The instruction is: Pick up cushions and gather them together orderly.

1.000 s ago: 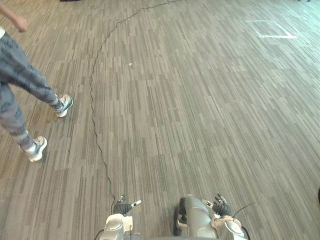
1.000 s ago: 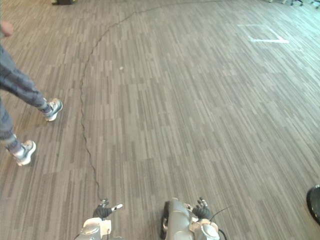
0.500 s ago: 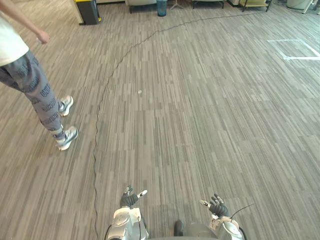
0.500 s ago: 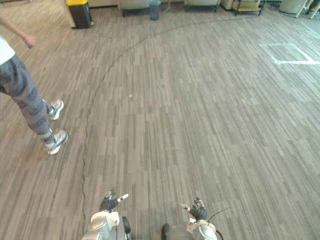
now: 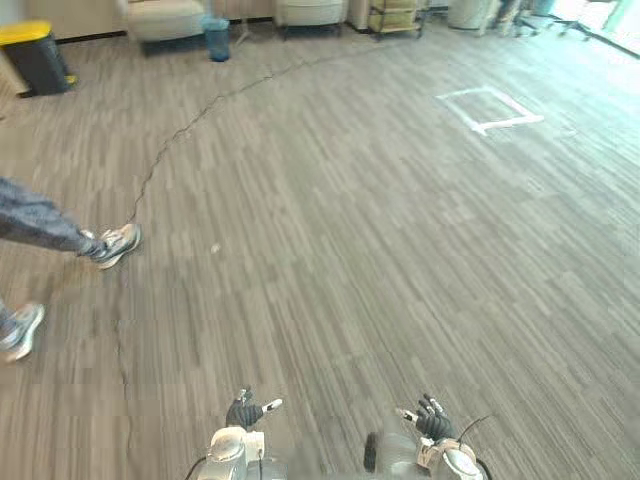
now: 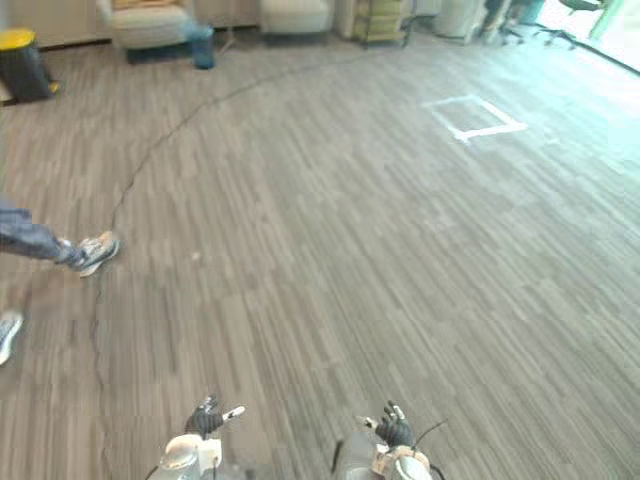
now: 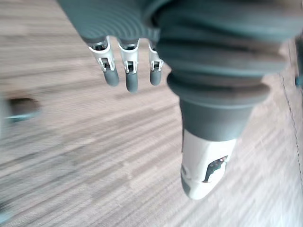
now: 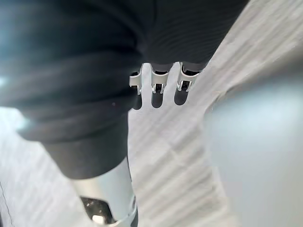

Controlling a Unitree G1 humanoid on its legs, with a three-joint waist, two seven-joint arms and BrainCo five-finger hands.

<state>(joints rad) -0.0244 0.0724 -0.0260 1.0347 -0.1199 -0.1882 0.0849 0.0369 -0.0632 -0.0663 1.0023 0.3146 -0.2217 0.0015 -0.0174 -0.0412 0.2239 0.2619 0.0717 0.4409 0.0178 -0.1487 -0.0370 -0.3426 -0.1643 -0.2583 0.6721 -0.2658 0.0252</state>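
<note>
Left hand (image 5: 246,410) and right hand (image 5: 430,418) hang low, fingers loose and empty, while what may be a tan cushion (image 6: 140,4) sits on the pale upholstered armchair (image 6: 146,26) far ahead and leftward, nearer the left hand.

Both head views looked down and forward across the striped floor (image 5: 400,250) from high up, sharing almost the whole scene. The wrist views looked along the left hand (image 7: 126,78) and the right hand (image 8: 156,94) from very close, onto that floor.
</note>
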